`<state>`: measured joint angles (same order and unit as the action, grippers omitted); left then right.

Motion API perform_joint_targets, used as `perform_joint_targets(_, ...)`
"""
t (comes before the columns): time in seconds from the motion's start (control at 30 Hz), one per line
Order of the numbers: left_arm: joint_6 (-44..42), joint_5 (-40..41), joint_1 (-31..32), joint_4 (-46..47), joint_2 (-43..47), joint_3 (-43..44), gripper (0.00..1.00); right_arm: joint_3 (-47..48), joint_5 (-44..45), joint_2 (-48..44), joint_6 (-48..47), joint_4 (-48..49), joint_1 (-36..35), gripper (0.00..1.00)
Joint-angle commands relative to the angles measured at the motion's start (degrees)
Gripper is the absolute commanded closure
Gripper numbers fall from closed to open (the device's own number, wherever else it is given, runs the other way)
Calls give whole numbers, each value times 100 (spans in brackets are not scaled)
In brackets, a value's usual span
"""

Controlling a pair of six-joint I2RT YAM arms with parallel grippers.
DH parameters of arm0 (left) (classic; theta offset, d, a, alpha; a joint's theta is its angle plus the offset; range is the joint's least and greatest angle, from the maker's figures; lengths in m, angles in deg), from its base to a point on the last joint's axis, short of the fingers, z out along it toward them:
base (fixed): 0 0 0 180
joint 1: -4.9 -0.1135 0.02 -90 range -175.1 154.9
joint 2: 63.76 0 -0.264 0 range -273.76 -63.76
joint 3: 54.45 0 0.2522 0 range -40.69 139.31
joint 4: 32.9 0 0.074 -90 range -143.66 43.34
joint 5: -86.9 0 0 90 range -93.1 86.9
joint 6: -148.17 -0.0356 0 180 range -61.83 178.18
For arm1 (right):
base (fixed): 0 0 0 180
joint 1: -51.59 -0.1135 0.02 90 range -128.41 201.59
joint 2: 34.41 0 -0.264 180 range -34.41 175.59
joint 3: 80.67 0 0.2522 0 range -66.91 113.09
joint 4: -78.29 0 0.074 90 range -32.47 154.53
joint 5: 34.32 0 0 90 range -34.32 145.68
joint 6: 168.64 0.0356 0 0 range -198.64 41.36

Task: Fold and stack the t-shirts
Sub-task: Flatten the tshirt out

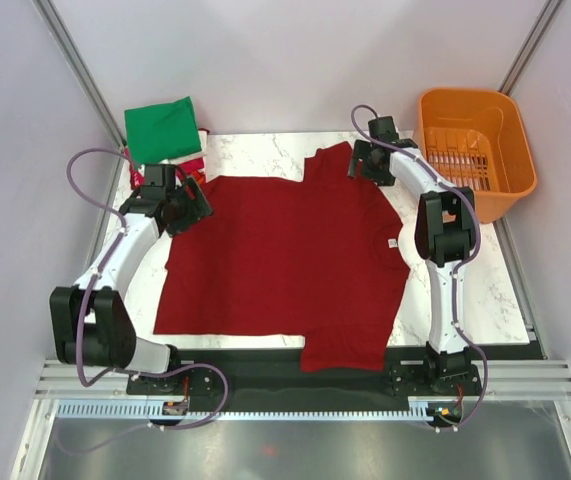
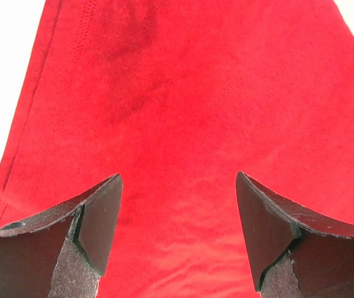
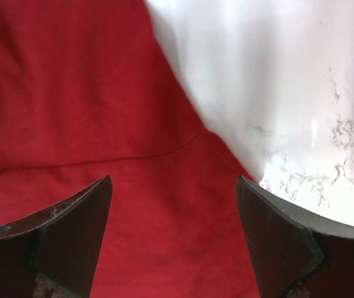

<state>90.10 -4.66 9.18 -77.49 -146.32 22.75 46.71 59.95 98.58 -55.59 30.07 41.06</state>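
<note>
A large dark red t-shirt (image 1: 285,260) lies spread flat on the marble table, its near sleeve hanging over the front edge. My left gripper (image 1: 197,205) is open over the shirt's far left corner; the left wrist view shows red cloth (image 2: 183,112) between the spread fingers (image 2: 99,217). My right gripper (image 1: 360,165) is open over the far sleeve; the right wrist view shows the sleeve's edge (image 3: 164,186) and bare table (image 3: 276,81). A folded green shirt (image 1: 163,128) tops a stack at the far left, with pink-red cloth (image 1: 197,165) under it.
An orange plastic basket (image 1: 473,150) stands at the far right of the table. Grey walls enclose the table (image 1: 485,290) on three sides. A black strip runs along the front edge.
</note>
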Motion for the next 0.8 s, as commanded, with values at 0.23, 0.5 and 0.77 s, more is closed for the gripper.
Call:
perform_joint_targets(0.23, -397, -63, -93, -213, 619, -482, 18, 573, 197, 719, -169, -272, 42, 18)
perform_joint_targets(0.5, -670, 139, -155, -362, 829, -561, 17, 459, 327, 807, -257, -228, -169, 79)
perform_joint_targets(0.77, -679, 95, -199, -380, 443, -341, 17, 1459, 838, 1272, -169, -508, 339, 100)
